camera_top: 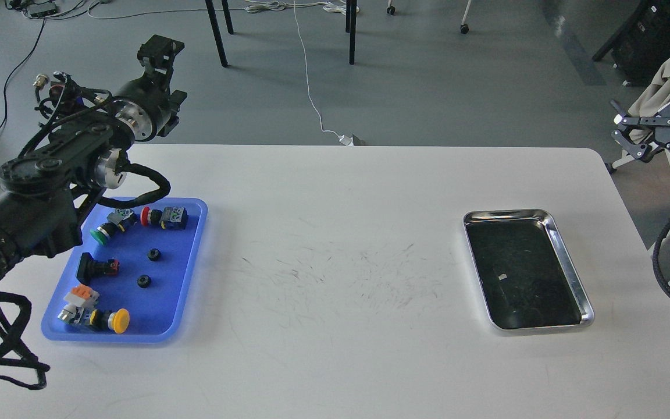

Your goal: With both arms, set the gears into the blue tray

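Our left gripper (160, 49) raised beyond the table's far edge, its finger gap unreadable to us, two black gears (153, 254) lying well below it in the blue tray (186, 279) among push-button switches (163, 216), silver tray (567, 265) rightward, our right gripper (631, 137) at the right edge, fingers spread, far from the gears

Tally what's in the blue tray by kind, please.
In the blue tray:
Gears: 2, one and another
Push-button switches: 5, with green, red, black, orange and yellow caps
Total: 7
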You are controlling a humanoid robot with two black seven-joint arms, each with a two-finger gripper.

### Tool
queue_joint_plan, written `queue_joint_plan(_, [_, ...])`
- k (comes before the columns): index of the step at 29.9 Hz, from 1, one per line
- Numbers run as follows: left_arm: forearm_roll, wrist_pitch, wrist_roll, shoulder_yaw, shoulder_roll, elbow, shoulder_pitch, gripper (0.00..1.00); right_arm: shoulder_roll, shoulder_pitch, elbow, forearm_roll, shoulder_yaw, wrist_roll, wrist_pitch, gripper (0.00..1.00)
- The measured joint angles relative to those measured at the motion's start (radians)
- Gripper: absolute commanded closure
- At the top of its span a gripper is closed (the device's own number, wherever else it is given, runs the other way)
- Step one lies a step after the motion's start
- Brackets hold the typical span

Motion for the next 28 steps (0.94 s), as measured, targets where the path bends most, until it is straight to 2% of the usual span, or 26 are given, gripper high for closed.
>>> queue_joint_plan(5, [-0.065, -0.135, -0.002, -0.07, -0.003, 0.083, 0.008, 0.03, 0.012, 0.0, 0.027, 0.053, 0.0, -0.017, -0.025, 0.03])
queue_joint_plan(9, [-0.127, -0.186, 0.002, -0.098, -0.008, 0.126, 0.009, 0.03, 0.013, -0.01, 0.055, 0.094, -0.001, -0.065, -0.052, 0.03])
queue_joint_plan(13, [-0.15, -0.193, 0.005, -0.104, -0.011, 0.13, 0.011, 0.02, 0.014, -0.026, 0.062, 0.096, -0.004, -0.085, -0.06, 0.01])
queue_joint_plan(28, [-0.198, -0.182, -0.005, -0.114, -0.016, 0.132, 0.016, 0.02, 0.009, -0.029, 0.075, 0.083, -0.003, -0.077, -0.049, 0.01])
